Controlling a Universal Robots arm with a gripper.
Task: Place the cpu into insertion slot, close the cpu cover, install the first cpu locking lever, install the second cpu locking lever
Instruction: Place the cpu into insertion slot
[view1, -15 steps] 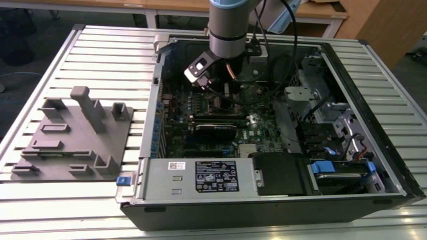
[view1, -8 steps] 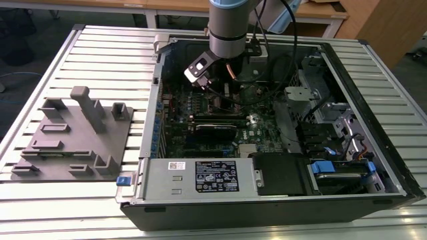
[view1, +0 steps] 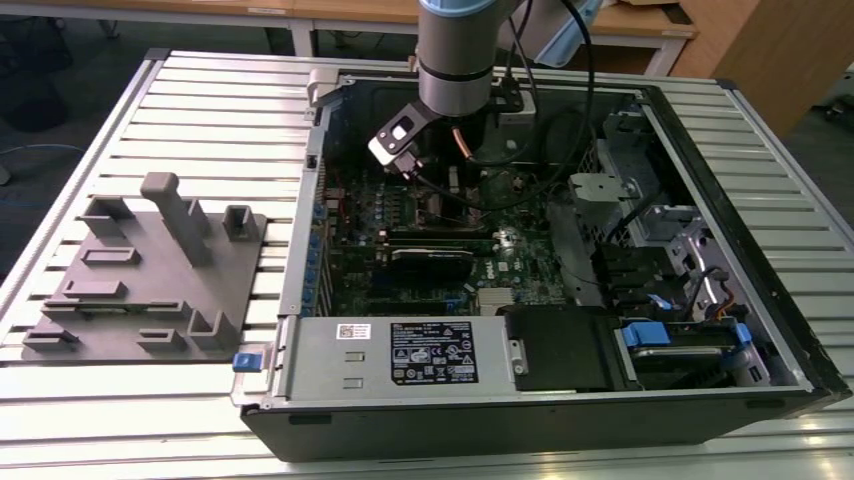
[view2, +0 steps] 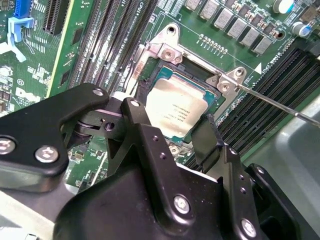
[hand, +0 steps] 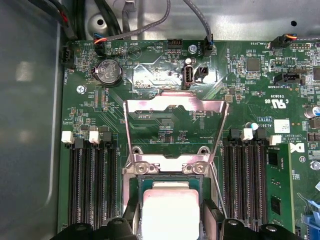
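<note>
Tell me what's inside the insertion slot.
The cpu, metal top up, fills the insertion slot, with the claw close over it and the cpu cover swung open. Whatever lies beneath the cpu is covered, so whether it is fully seated cannot be told.

cpu in insertion slot, cpu cover raised beside it, hand astride
</note>
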